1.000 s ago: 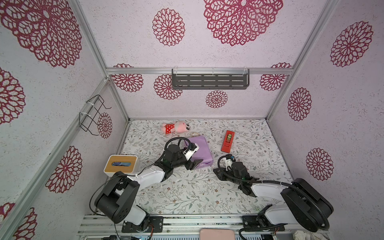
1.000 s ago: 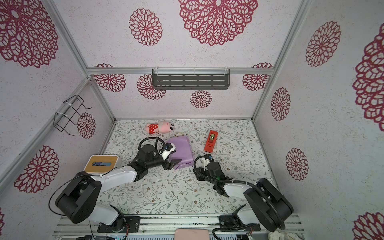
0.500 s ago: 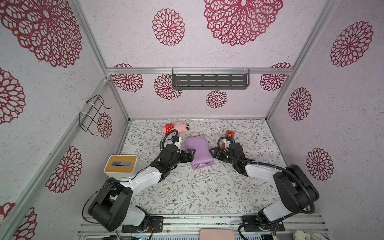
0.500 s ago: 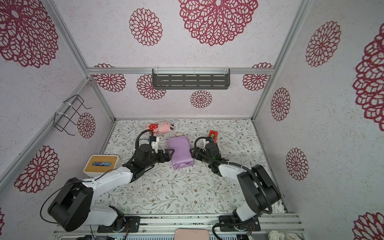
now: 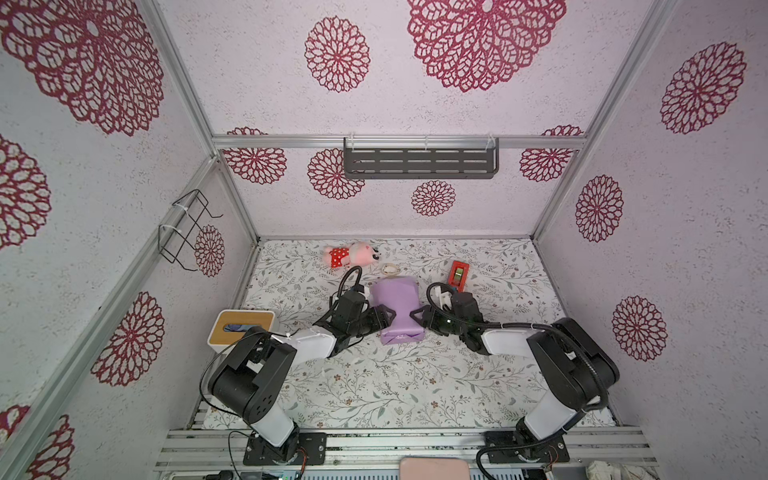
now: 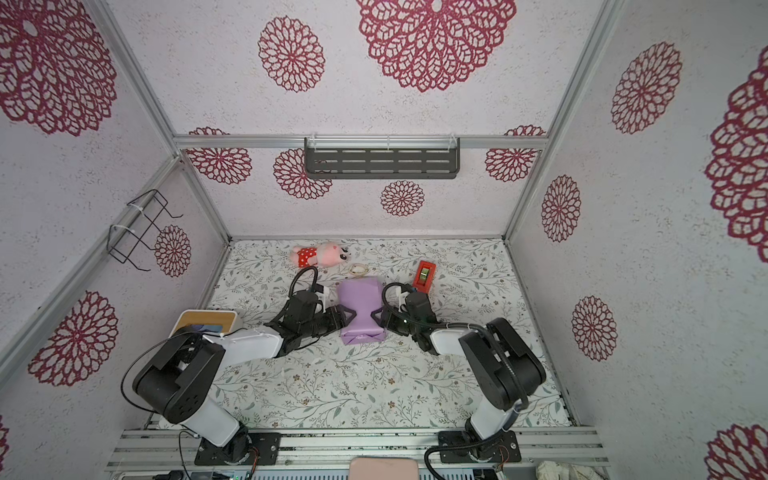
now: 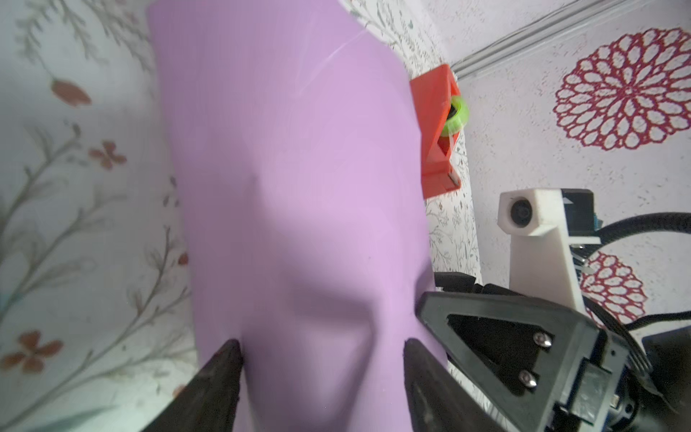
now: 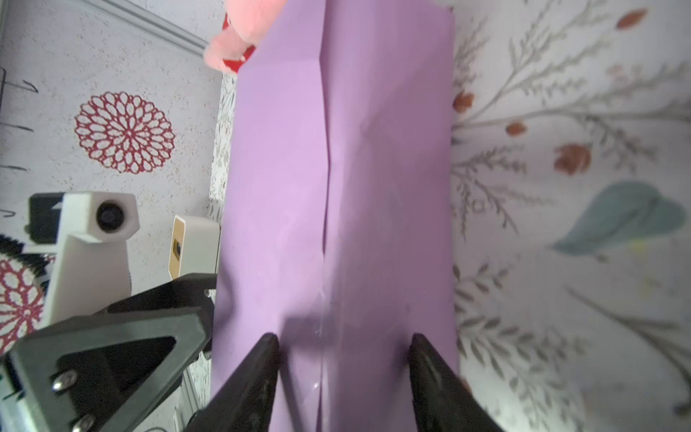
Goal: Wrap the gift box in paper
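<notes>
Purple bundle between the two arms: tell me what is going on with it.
A parcel is being wrapped. The lilac paper is already folded into a bundle on the table; no box shows, so it is presumably inside. The left gripper and right gripper press its opposite sides with jaws apart, denting it into a waist. The red tape dispenser lies untouched farther back.

Robot test booth in a lab: metal frame [image 5: 291, 141], rosette-papered walls [image 5: 249, 62], floral tabletop [image 5: 374, 386], left arm [image 5: 249, 374] and right arm [image 5: 573, 365] bolted to a rail [image 5: 415, 440].

Paper [image 5: 395, 297] between left end effector [image 5: 385, 314] and right end effector [image 5: 417, 314]; tape dispenser [image 5: 458, 272] behind, right.
</notes>
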`<action>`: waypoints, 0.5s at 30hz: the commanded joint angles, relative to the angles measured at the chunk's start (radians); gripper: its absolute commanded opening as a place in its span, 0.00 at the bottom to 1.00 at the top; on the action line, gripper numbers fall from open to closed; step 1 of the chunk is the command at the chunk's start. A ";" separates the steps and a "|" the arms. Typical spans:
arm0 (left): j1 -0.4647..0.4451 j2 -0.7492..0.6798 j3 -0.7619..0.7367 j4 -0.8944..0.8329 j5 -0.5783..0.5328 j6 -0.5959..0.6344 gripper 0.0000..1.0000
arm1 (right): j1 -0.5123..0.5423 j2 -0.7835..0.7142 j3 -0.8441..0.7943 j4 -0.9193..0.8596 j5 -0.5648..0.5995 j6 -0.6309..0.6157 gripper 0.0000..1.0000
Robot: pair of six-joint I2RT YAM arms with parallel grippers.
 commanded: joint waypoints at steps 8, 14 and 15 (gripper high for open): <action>-0.093 -0.316 -0.227 -0.083 -0.095 -0.113 0.87 | 0.083 -0.340 -0.207 -0.159 0.125 0.039 0.77; -0.064 -0.286 -0.161 -0.118 -0.104 -0.085 0.95 | 0.059 -0.267 -0.084 -0.213 0.128 -0.032 0.84; -0.061 -0.251 -0.136 -0.112 -0.089 -0.080 0.94 | 0.059 -0.231 -0.060 -0.202 0.111 -0.033 0.84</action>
